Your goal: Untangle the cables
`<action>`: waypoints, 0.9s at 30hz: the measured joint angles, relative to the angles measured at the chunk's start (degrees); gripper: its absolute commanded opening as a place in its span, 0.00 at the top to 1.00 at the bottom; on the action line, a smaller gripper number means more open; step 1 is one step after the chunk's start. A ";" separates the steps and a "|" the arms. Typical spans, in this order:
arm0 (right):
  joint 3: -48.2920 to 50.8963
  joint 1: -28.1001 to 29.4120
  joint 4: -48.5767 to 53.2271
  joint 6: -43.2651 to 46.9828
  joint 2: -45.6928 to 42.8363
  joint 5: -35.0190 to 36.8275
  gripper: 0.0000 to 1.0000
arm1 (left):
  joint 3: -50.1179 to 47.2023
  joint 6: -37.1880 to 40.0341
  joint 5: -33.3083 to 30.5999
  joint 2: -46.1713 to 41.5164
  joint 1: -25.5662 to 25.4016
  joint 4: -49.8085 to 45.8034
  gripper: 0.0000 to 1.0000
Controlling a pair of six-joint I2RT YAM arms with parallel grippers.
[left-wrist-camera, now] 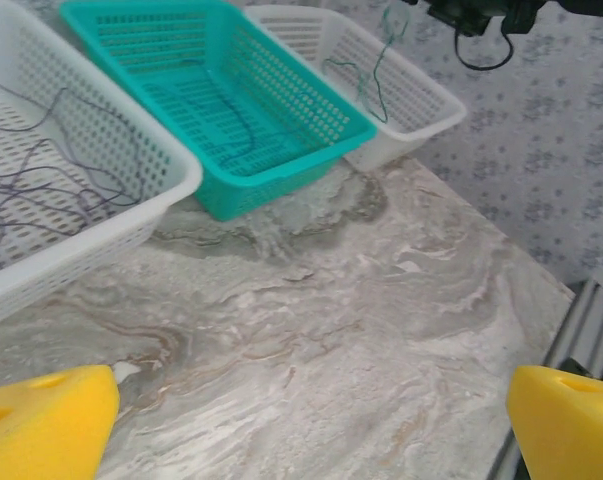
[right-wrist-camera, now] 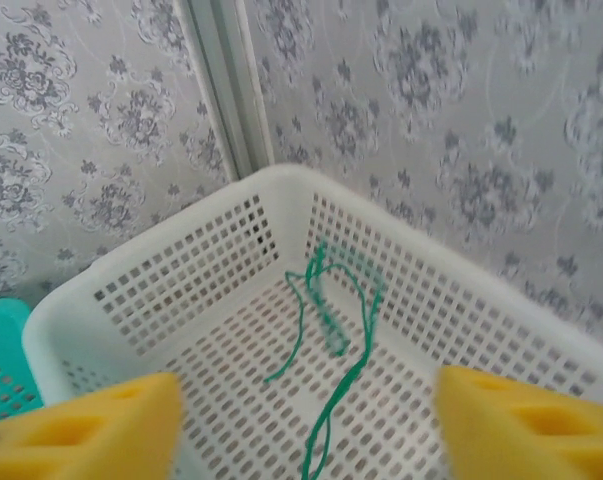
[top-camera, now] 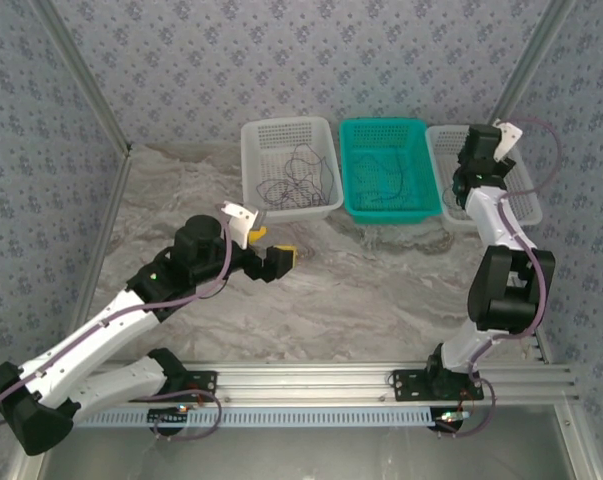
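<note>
Top view: three baskets stand in a row at the far side of a marbled table (top-camera: 361,290). They are a left white basket (top-camera: 253,175), a teal basket (top-camera: 353,165) and a right white basket (top-camera: 529,190). A tangle of cables (top-camera: 299,180) lies in the left white basket, its thin dark strands too knotted to count. One dark cable (top-camera: 391,175) lies in the teal basket. The left gripper (top-camera: 270,245) hovers near the left white basket, jaws apart and empty.

Left wrist view: yellow pads (left-wrist-camera: 41,420) stand wide apart over bare table. A single green cable (left-wrist-camera: 376,60) shows at the right white basket.

Right wrist view: the right gripper (right-wrist-camera: 306,435) hangs over the right white basket with its jaws spread. The green cable is loose below, slightly blurred and touching neither pad.

The strands look featherlight, limp and prone to snagging. A free end or an outlying loop at the tangle's edge seems the best place to pinch.
</note>
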State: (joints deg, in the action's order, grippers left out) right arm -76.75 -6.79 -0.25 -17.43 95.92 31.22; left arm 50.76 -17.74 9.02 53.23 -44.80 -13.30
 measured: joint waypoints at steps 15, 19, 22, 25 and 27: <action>20.81 6.97 5.73 -0.70 -22.58 -0.74 0.01 | -5.66 -1.36 -32.85 -5.05 1.05 -3.34 0.01; 36.57 13.81 0.92 2.36 -34.53 -0.98 0.01 | -12.94 2.34 -44.72 -5.22 6.01 -1.57 0.01; 48.17 17.68 -6.25 7.58 -35.95 0.42 0.01 | -20.13 5.44 -50.16 -5.25 10.67 3.17 0.01; 53.44 18.62 -12.39 11.37 -29.05 0.83 0.01 | -27.02 8.61 -51.74 -5.18 14.12 9.88 0.01; 55.30 17.62 -19.02 13.42 -23.41 0.70 0.00 | -29.59 10.73 -51.01 -4.81 16.55 12.59 0.01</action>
State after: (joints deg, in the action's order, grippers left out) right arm -21.45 10.83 -19.27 -4.01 72.51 31.92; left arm 21.17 -7.01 -42.00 48.42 -28.25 -0.71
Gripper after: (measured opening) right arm 0.994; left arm 0.994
